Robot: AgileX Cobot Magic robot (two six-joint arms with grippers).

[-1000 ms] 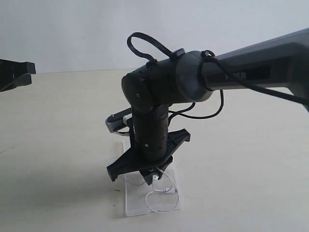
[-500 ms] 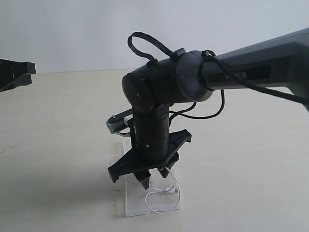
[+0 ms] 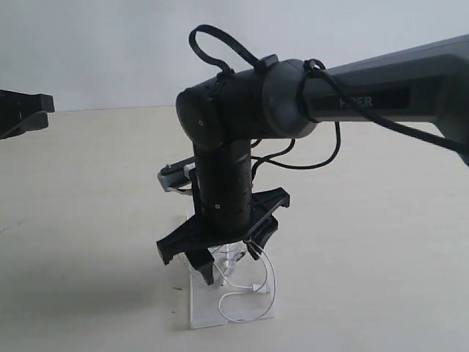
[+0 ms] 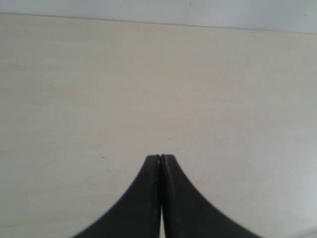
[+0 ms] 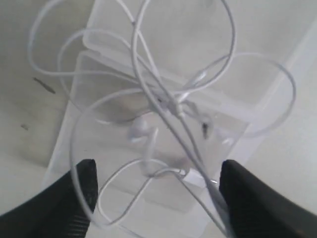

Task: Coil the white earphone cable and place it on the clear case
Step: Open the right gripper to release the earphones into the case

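Right wrist view shows the right jaws spread wide and holding nothing. Between and just beyond their tips, the white earphone cable (image 5: pixel 163 101) lies in loose, overlapping loops on the clear case (image 5: pixel 188 29). One loop spills past the case edge onto the worktop (image 5: pixel 20 59). Left wrist view shows the left jaws pressed together, empty, above the worktop.

Loose white earphone cable (image 5: pixel 140 130) lies on clear case (image 3: pixel 204 312).
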